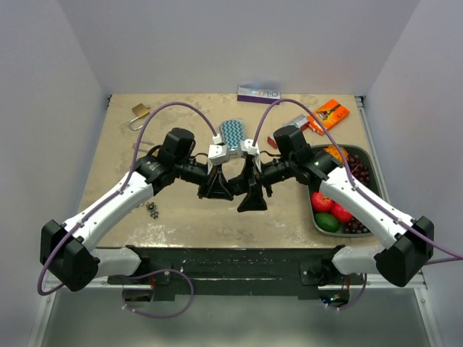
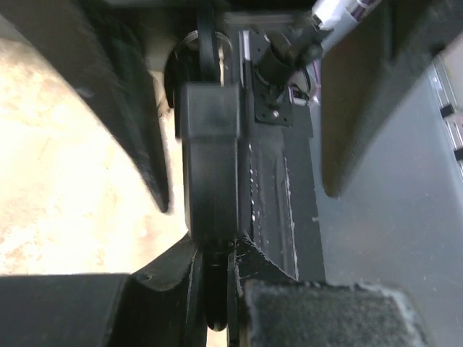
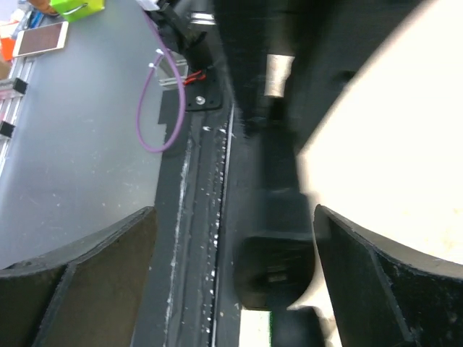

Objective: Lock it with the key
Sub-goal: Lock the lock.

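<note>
The lock, a brass padlock [image 1: 137, 114] with its shackle raised, lies alone at the table's far left corner. Both arms meet over the middle of the table. My left gripper [image 1: 215, 189] [image 2: 215, 249] is shut on a thin dark stem of what looks like the key [image 2: 210, 159], whose black rectangular head points away from it, with a metal ring [image 2: 189, 43] at the far end. My right gripper [image 1: 252, 202] [image 3: 233, 210] is open, its fingers [image 2: 130, 123] standing apart on either side of the key's black head [image 3: 278, 253] without touching it.
A metal tray [image 1: 364, 150] of fruit sits at the right. A blue-patterned pouch [image 1: 233, 130], a purple-and-white box [image 1: 258, 94] and an orange packet [image 1: 329, 114] lie at the back. A small dark metal object [image 1: 153, 210] rests near the left arm.
</note>
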`<state>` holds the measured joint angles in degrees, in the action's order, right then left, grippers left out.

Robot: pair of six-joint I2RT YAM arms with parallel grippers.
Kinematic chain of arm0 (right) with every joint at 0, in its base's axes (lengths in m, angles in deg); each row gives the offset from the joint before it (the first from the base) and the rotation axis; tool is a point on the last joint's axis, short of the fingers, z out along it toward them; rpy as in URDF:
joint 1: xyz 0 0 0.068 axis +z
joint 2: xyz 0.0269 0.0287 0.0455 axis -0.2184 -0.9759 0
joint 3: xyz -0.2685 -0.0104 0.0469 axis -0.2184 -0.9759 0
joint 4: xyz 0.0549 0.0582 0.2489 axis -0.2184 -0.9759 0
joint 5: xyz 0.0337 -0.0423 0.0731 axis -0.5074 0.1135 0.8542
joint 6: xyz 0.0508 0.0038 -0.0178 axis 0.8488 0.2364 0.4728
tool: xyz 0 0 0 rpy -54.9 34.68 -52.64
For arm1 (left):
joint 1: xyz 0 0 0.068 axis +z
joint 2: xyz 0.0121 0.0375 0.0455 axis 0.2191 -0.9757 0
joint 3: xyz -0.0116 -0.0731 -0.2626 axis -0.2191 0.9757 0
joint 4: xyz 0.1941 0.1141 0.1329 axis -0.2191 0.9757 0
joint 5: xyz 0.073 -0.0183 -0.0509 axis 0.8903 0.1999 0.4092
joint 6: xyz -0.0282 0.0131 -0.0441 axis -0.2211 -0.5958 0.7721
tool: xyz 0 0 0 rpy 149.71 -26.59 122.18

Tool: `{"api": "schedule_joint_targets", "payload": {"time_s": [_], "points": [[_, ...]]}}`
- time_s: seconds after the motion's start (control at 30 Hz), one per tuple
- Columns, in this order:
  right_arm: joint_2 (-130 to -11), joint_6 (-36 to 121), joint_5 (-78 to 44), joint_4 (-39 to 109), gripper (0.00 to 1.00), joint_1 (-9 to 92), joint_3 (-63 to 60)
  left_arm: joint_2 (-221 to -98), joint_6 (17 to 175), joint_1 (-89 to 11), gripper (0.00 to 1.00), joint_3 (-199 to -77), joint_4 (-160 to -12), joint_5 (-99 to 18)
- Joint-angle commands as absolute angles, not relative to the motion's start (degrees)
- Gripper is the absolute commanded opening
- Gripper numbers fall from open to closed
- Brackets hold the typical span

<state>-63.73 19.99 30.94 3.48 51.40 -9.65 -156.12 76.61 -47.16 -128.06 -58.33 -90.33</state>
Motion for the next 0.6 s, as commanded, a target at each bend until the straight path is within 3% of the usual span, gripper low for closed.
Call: {"api": "schedule_joint_targets", "payload": {"time_s": [0.0, 0.17, 0.37, 0.57], "points": [[-66.3, 17.5, 33.2, 2.8, 0.94, 49.1, -7.5, -154.0, 70.2, -49.8, 0.00, -132.0, -63.9, -98.4], [-65.6, 19.1, 34.9, 6.1, 0.97, 45.9, -7.3, -153.3, 69.8, -49.9, 0.00, -130.6, -64.0, -98.6], [-64.9, 17.0, 36.1, 4.9, 0.92, 45.3, -7.5, -153.0, 74.0, -49.2, 0.00, -128.6, -68.0, -98.7], [-64.8, 7.8, 34.7, -6.3, 0.84, 45.0, -4.5, -153.9, 71.3, -48.5, 0.00, -129.3, -64.0, -96.5]]}}
